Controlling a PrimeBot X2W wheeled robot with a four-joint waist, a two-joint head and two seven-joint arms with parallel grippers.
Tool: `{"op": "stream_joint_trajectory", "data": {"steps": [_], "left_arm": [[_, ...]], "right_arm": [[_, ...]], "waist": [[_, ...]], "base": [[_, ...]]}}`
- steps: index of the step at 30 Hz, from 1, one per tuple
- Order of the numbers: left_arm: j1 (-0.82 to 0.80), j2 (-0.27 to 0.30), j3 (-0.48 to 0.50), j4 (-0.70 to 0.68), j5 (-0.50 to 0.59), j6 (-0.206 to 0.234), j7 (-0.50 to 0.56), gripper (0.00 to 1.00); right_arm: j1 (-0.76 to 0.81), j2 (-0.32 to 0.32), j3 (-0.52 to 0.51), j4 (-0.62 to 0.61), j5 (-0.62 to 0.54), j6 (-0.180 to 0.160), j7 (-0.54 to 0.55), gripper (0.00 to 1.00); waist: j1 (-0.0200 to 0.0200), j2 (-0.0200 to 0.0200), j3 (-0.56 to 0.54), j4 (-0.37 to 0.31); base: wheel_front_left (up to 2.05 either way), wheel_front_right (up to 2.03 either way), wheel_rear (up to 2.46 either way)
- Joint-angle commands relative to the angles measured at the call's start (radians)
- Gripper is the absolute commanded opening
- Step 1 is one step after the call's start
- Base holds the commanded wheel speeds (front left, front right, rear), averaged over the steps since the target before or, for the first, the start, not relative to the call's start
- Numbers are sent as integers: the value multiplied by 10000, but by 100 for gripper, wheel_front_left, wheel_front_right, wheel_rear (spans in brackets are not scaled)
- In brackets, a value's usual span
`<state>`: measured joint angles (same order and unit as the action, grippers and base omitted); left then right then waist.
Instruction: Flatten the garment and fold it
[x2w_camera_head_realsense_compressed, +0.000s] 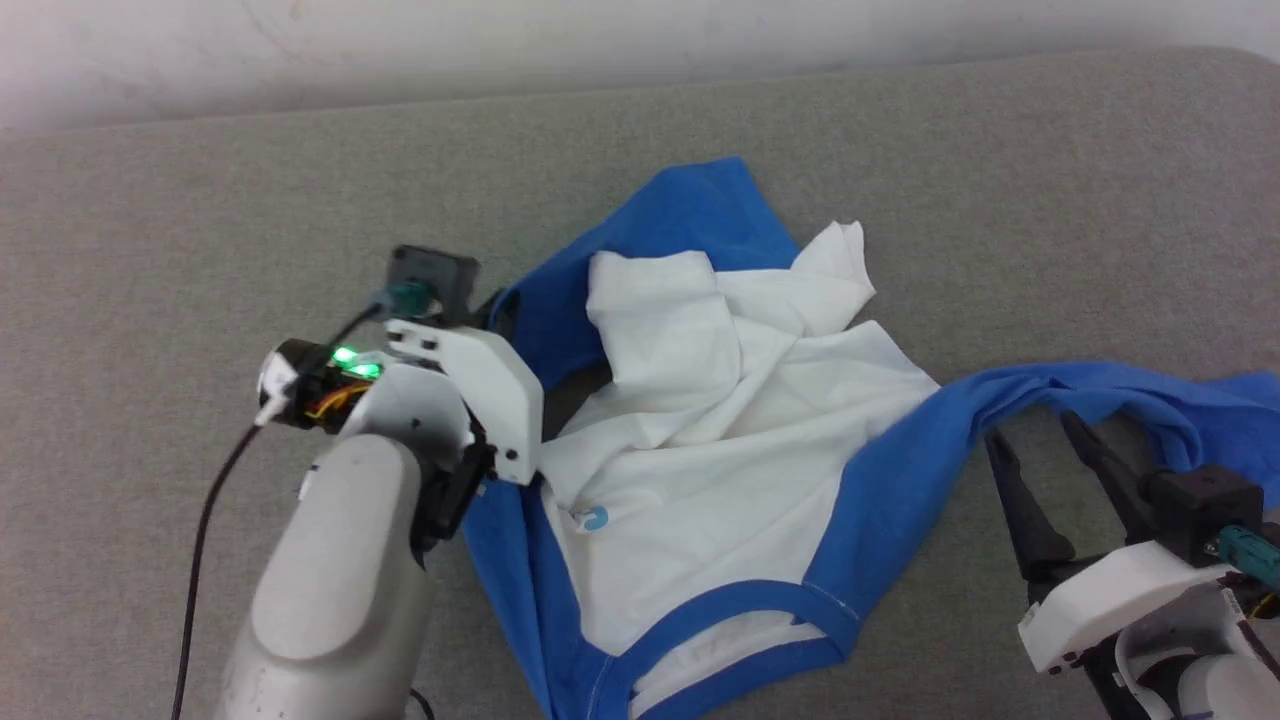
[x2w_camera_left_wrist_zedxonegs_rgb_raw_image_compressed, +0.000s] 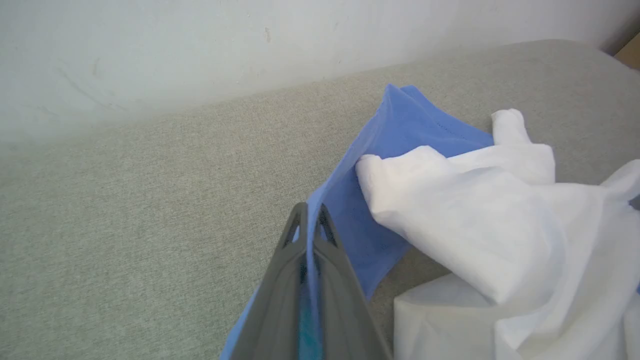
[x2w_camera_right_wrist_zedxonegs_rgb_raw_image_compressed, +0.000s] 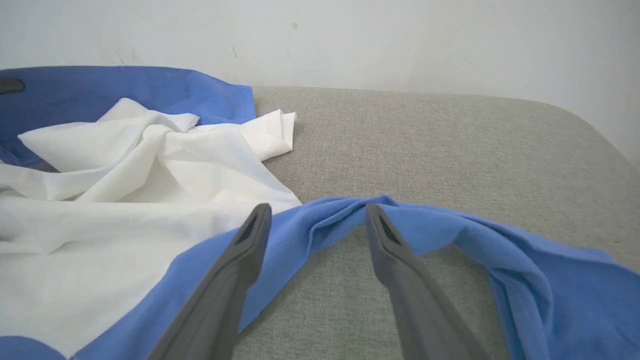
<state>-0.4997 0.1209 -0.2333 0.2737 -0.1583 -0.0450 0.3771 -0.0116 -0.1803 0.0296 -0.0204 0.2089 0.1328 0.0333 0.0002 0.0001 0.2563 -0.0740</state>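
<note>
We're pinching the shirt's (x2w_camera_head_realsense_compressed: 720, 450) blue sleeve (x2w_camera_left_wrist_zedxonegs_rgb_raw_image_compressed: 390, 125) in the left gripper (x2w_camera_left_wrist_zedxonegs_rgb_raw_image_compressed: 310, 215); right gripper (x2w_camera_right_wrist_zedxonegs_rgb_raw_image_compressed: 316, 220) is sitting spread, other sleeve (x2w_camera_right_wrist_zedxonegs_rgb_raw_image_compressed: 450, 230) lying crosswise ahead.

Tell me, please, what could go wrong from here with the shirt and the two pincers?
1. The left pincer is shut on only the edge of a blue sleeve; a pull could slip it free.
2. The garment's white body lies crumpled over that sleeve, so pulling may drag the heap rather than flatten it.
3. The open right pincer is at the twisted other sleeve; closing there might clamp the twist in.
</note>
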Motion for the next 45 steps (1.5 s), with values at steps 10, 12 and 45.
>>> {"op": "stream_joint_trajectory", "data": {"steps": [10, 12, 45], "left_arm": [[1118, 116, 1898, -756, -1935, 225, -537, 0], [1482, 79, 2342, -769, -2454, 251, -580, 0], [4050, -333, 1395, -2440, 78, -162, -6383, 100]], "right_arm": [[213, -184, -24, -34, -80, -21, 225, 100], [252, -213, 3, -81, -59, -21, 301, 100], [-1628, -2256, 796, -36, 549, -21, 3754, 100]], "waist": [[-2, -1, -928, 1223], [-2, -1, -969, 1432], [-2, -1, -1399, 3118]], "base": [[0, 0, 0], [0, 0, 0], [0, 0, 0]]}}
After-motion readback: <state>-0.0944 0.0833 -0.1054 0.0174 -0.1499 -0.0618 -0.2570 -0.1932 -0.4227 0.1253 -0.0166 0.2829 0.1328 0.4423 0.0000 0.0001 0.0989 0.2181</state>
